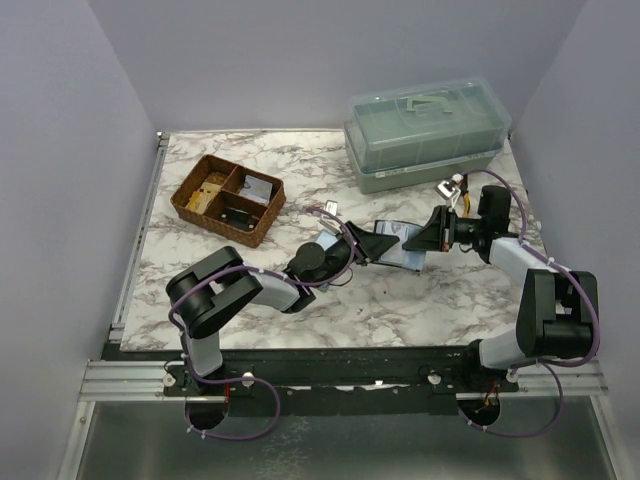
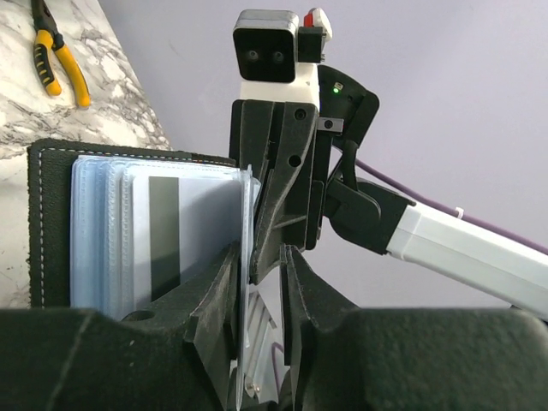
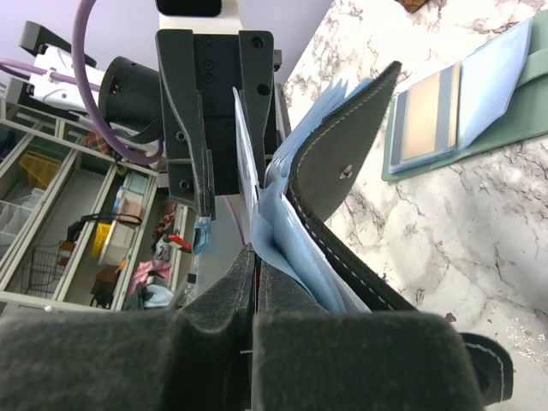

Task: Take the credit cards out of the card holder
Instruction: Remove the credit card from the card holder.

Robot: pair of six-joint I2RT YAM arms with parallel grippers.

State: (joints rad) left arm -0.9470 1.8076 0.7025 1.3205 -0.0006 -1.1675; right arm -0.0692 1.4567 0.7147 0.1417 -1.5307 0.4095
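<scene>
Partly, the left end effector covers the credit cards.

This looks like a robot lab. A marble table sits inside plain purple walls — like a little booth. The left arm and right arm are bolted to a metal rail, and shelves full of bins and parts stand nearby.

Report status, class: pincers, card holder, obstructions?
Left pincer open around edge of pale blue-grey flat credit card. Right pincer shut on it. Small black bifold card holder open, more cards inside. Nothing blocking.
</scene>
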